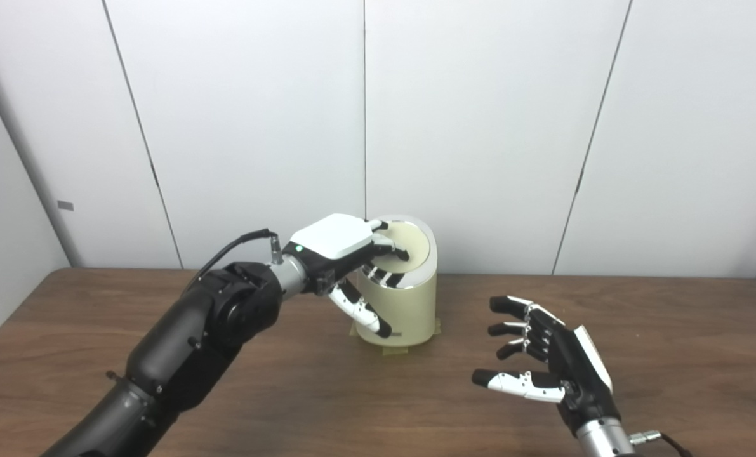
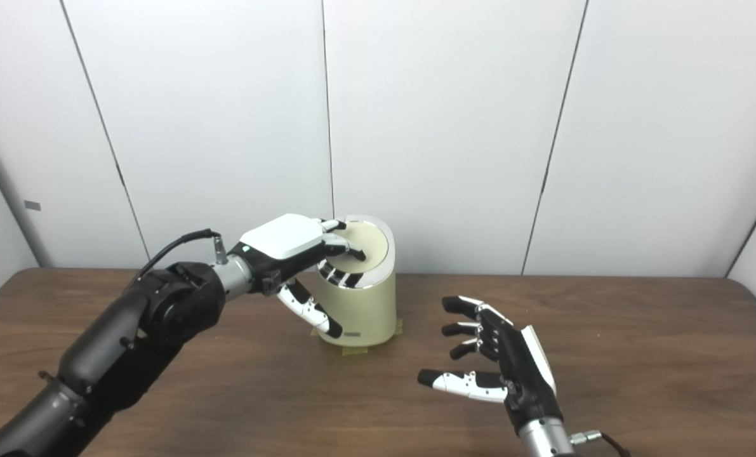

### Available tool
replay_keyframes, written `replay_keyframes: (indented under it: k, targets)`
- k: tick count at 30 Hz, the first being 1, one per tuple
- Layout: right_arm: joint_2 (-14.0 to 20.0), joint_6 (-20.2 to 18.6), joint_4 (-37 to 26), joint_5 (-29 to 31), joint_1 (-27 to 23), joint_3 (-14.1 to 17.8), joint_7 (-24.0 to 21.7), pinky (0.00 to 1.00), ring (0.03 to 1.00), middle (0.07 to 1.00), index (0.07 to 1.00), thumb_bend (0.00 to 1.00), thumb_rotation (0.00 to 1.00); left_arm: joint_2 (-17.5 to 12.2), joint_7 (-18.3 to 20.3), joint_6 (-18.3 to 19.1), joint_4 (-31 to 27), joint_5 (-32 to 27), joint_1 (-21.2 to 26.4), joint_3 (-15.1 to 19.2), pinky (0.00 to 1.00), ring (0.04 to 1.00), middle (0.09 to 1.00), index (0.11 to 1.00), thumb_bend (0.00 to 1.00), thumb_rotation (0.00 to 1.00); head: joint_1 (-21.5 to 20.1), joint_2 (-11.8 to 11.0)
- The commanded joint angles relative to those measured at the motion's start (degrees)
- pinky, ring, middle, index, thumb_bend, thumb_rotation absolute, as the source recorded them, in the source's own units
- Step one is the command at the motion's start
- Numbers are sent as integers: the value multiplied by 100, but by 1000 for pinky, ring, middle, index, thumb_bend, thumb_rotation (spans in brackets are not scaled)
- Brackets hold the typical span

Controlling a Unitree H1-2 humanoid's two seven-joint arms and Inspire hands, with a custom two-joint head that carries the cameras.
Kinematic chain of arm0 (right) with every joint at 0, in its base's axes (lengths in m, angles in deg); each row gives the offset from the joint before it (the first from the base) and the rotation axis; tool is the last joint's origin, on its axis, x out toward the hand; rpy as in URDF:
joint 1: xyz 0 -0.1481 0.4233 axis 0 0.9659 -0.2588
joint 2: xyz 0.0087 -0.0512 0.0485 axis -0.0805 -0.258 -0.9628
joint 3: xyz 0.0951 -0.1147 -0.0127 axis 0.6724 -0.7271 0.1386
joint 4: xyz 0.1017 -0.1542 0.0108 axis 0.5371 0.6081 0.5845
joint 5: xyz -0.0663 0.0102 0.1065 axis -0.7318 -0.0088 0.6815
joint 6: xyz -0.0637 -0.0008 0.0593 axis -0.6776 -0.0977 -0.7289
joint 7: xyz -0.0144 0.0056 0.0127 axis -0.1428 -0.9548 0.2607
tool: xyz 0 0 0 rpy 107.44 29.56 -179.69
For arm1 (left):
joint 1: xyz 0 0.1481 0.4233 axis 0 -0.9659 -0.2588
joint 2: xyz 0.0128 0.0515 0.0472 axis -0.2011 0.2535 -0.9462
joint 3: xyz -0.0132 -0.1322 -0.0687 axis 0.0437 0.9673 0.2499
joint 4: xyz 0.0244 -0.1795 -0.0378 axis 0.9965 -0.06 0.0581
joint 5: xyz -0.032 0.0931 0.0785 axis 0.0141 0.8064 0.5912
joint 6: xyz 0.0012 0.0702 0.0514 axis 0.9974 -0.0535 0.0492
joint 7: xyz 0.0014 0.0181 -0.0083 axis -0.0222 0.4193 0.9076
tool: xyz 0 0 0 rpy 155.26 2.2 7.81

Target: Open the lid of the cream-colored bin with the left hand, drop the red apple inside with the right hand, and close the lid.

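The cream-colored bin [image 1: 406, 311] stands on the brown table near the back wall, at the middle. Its round lid [image 1: 416, 249] with a shiny rim lies on top, tilted toward me. My left hand [image 1: 339, 240] rests over the lid's left side with its fingers spread on the lid and its thumb hanging down the bin's front; it grips nothing. My right hand [image 1: 546, 355] hovers low over the table to the right of the bin, palm turned left, fingers apart and empty. No red apple shows in either view.
Yellowish tape patches [image 1: 395, 349] peek out under the bin's base. The wooden table [image 1: 669, 355] runs to a white panelled wall right behind the bin. A black cable [image 1: 225, 251] loops off my left wrist.
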Motion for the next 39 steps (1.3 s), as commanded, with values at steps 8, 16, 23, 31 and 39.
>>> replay_keyframes:
  k: [8, 16, 23, 31, 39]
  targets:
    - [-19, 40, -289, 17, -192, 7, 57, 486, 664, 780, 722, 748, 148, -80, 450, -16, -340, 706, -6, -370, 1000, 1000, 817, 812, 1000, 477, 2, 31]
    - [-15, 69, -247, 21, -195, 7, 61, 489, 663, 772, 720, 740, 139, -92, 409, -33, -633, 564, 29, -149, 1000, 1000, 823, 819, 1000, 489, 14, 38]
    - [-7, 17, -270, -40, -183, -12, 64, 487, 663, 776, 723, 738, 154, 99, -325, 60, -869, 550, -176, 437, 1000, 1000, 882, 877, 1000, 475, 19, 53]
    - [-9, 69, -231, 31, -175, 15, 64, 484, 661, 780, 722, 734, 129, 809, -1448, 188, -799, -846, -747, 1912, 953, 990, 943, 920, 929, 416, 32, 66]
    - [22, 48, -250, 13, -176, 29, 62, 486, 660, 777, 719, 729, 131, 1378, -1606, 696, -942, -2839, -1536, 2909, 854, 931, 910, 929, 907, 409, 57, 87]
